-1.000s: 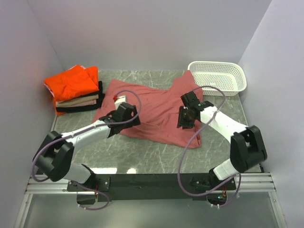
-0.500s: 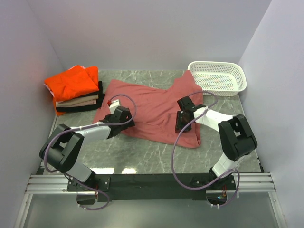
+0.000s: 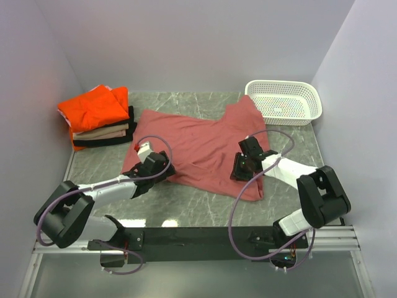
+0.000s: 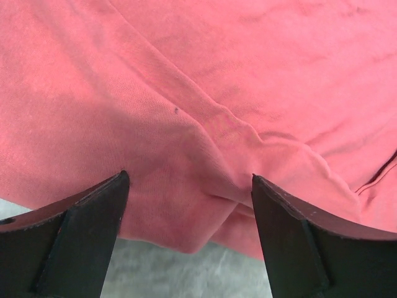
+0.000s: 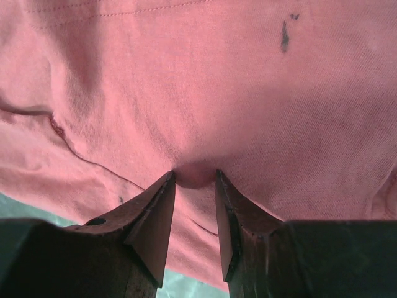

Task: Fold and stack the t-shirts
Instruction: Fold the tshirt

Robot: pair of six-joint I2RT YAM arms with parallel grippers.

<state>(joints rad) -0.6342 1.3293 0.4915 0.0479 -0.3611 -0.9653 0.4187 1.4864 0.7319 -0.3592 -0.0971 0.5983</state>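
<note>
Pinching a small bump of the red shirt (image 3: 205, 143), the right claw (image 5: 195, 174) is nearly closed on the cloth. Left claw (image 4: 189, 177) gapes wide over the shirt's near-left edge, gripping nothing. Shirt lies spread mid-table (image 3: 205, 208); folded shirts (image 3: 99, 121) are stacked far left.

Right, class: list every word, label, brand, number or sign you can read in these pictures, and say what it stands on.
None: no view shows readable text.
The salmon shirt is plain; the dark marks on it are specks, not letters.
The folded shirts and the white basket show no print.
A white-and-red piece on the left claw in the top view is too small to read.
</note>
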